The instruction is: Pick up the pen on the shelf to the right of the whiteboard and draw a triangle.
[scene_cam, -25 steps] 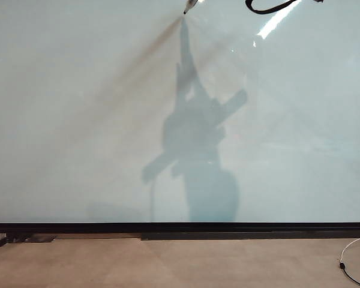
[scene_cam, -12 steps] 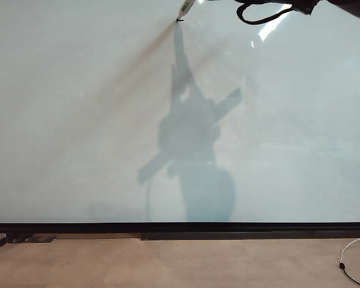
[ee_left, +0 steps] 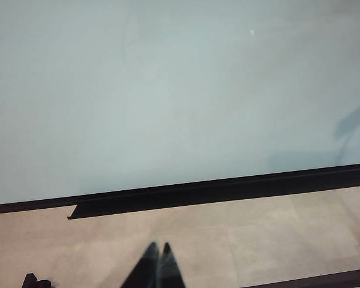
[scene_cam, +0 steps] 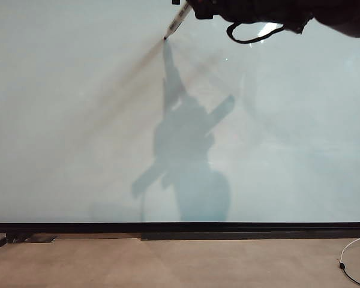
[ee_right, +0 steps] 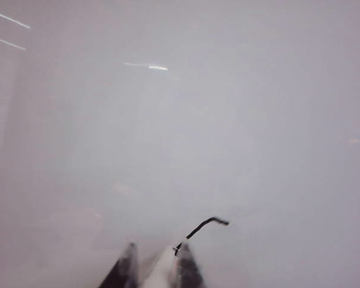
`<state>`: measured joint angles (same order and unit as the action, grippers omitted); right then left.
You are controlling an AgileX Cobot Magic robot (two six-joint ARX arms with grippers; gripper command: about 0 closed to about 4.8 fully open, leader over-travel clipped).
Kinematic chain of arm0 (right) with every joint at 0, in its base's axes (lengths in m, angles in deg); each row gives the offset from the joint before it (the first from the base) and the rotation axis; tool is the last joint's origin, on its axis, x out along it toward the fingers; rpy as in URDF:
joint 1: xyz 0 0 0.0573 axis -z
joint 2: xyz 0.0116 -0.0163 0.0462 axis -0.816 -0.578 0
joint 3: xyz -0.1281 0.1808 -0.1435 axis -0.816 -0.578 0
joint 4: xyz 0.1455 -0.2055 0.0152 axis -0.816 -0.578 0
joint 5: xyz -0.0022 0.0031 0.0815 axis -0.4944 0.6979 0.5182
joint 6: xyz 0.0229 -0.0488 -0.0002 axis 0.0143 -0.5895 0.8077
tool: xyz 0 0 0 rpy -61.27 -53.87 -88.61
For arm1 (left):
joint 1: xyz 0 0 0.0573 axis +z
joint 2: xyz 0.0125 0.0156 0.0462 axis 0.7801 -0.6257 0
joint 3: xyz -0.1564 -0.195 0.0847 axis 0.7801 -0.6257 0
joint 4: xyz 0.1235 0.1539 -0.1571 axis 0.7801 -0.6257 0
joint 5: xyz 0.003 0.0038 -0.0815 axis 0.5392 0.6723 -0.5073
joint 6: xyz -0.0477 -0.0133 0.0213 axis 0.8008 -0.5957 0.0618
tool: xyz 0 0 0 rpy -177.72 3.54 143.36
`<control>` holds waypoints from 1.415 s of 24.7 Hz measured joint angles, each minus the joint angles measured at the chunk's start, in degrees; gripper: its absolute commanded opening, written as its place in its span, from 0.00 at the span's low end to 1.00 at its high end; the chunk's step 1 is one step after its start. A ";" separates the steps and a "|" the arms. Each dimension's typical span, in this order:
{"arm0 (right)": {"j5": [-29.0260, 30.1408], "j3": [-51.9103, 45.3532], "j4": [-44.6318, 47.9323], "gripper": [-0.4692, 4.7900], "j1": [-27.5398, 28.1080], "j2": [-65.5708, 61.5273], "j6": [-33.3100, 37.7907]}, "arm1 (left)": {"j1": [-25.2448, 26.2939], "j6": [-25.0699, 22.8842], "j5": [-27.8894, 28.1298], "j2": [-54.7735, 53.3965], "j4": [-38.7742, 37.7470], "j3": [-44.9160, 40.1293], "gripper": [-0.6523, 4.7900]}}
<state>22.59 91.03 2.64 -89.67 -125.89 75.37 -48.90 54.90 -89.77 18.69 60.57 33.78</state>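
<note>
The whiteboard (scene_cam: 78, 120) fills the exterior view. At its top edge my right gripper (scene_cam: 195, 7) is shut on the pen (scene_cam: 177, 21), which slants down-left with its black tip against the board. In the right wrist view the pen's whitish barrel (ee_right: 162, 269) sits between the right gripper's (ee_right: 157, 249) dark fingers. Of the triangle, only one short black stroke (ee_right: 201, 229) shows, running from the tip across the board. My left gripper (ee_left: 159, 247) is shut with nothing in it, hanging over the tan floor below the board's black frame (ee_left: 228, 187).
The arm casts a large grey shadow (scene_cam: 186, 150) on the middle of the board. A black cable loop (scene_cam: 247, 37) hangs under the right arm. A black ledge (scene_cam: 228, 236) runs below the frame. A white cable (scene_cam: 351, 258) lies on the floor at the lower right.
The right arm has come down into the exterior view, and the pen tip has slid down and to the left on the board. The left gripper has not moved.
</note>
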 measured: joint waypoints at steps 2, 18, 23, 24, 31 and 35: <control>0.46 0.00 0.48 0.08 -0.02 -1.27 0.87 | 0.00 0.00 0.00 0.00 0.00 0.00 0.11; 2.51 0.00 5.25 0.08 -0.26 -8.98 4.74 | 0.00 0.00 0.00 0.00 0.00 0.00 0.11; 2.91 0.00 5.77 0.08 -0.26 -9.57 5.33 | 0.00 0.00 0.00 0.02 0.00 0.00 0.11; 2.93 0.00 5.97 0.08 -0.26 -9.77 5.62 | 0.00 0.00 0.00 0.02 0.02 0.00 0.11; 2.34 0.02 5.62 0.08 -1.57 -12.59 5.95 | 0.00 0.00 0.00 0.02 0.02 0.00 0.11; 2.12 1.16 6.43 0.08 -2.23 -15.12 6.78 | 0.00 0.00 0.00 0.02 0.02 0.00 0.11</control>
<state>24.71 92.19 9.06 -91.90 -141.02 82.14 -48.90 54.90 -89.77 18.71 60.60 33.78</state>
